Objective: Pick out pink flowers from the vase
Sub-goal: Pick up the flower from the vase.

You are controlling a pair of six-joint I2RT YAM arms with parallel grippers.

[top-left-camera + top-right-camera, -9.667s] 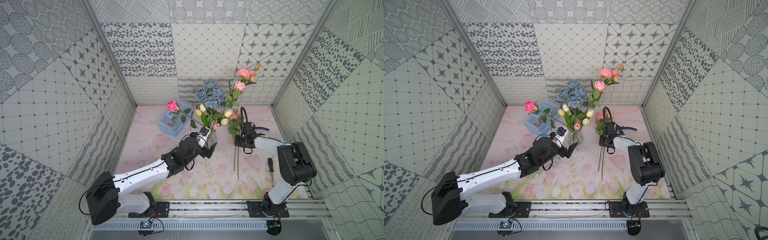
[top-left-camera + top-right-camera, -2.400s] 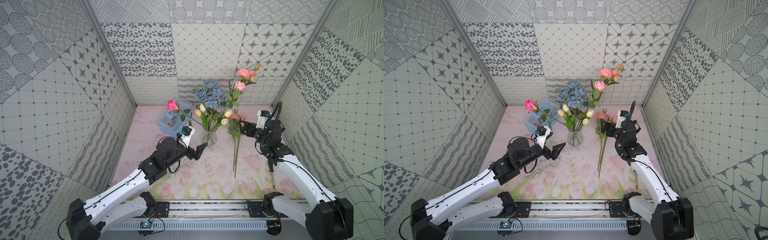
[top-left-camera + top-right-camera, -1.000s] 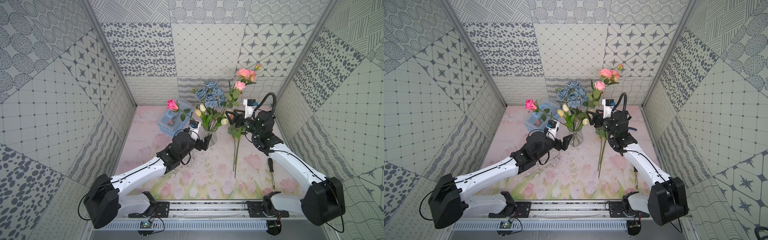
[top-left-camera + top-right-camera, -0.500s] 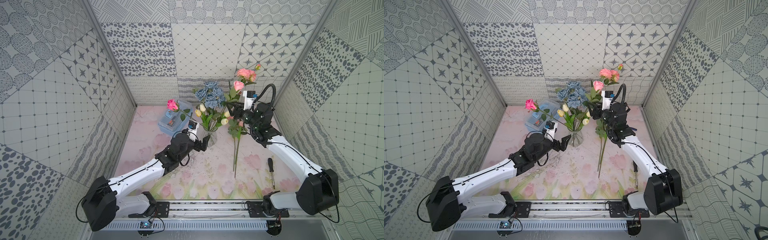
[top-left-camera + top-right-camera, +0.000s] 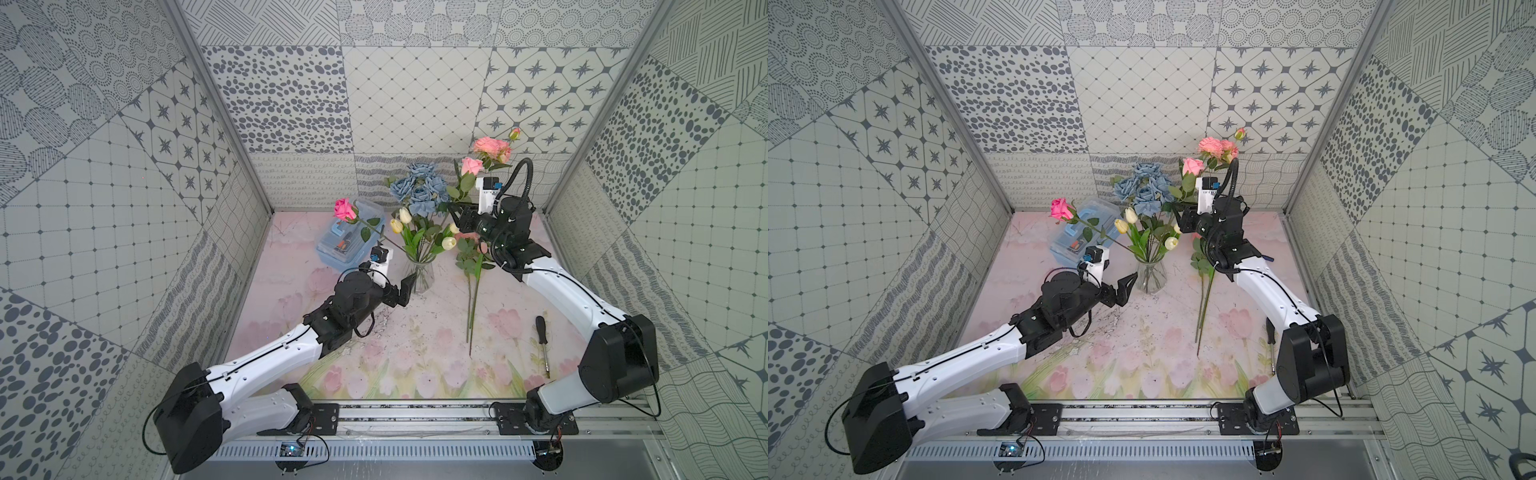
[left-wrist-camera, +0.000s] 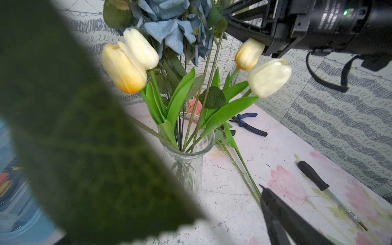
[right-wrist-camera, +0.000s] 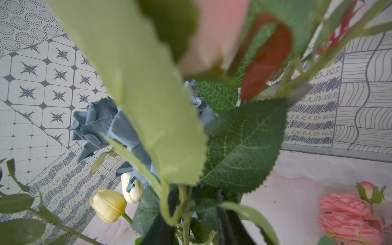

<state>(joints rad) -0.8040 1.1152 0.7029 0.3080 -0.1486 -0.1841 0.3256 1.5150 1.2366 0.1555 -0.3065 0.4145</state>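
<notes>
Glass, clear and ribbed: the vase (image 5: 419,275) is set upright on the floral table (image 5: 374,353), toward 12 o'clock of the table's middle. Pink flowers (image 5: 1214,146) are lodged in it at two places. A tall salmon spray (image 5: 491,147) is carried out toward 1 o'clock of the vase. A deep-pink rose (image 5: 344,209) is leaned toward 10 o'clock, over the pale-blue box (image 5: 353,245). Dusty-blue roses (image 5: 419,189) and cream tulips (image 5: 398,224) are packed between them. Further pink stems (image 5: 471,245) are laid flat at 3 o'clock of the vase, apart from it, blooms toward 12.

Right gripper (image 5: 453,210) is raised to bouquet height at 1 o'clock of the vase. Its jaws are drawn narrow about the spray's green stem, under the leaves (image 7: 244,144). Whether the stem is pinched cannot be told.

Left gripper (image 5: 406,289) is held low, just beside the vase body at 8 o'clock, jaws spread wide, nothing between them. Contact with the glass cannot be confirmed.

Screwdriver (image 5: 542,347) is noted at 4 o'clock of the vase, well apart. Blue-handled pliers (image 6: 248,125) are noted on the table beyond the laid stems.
</notes>
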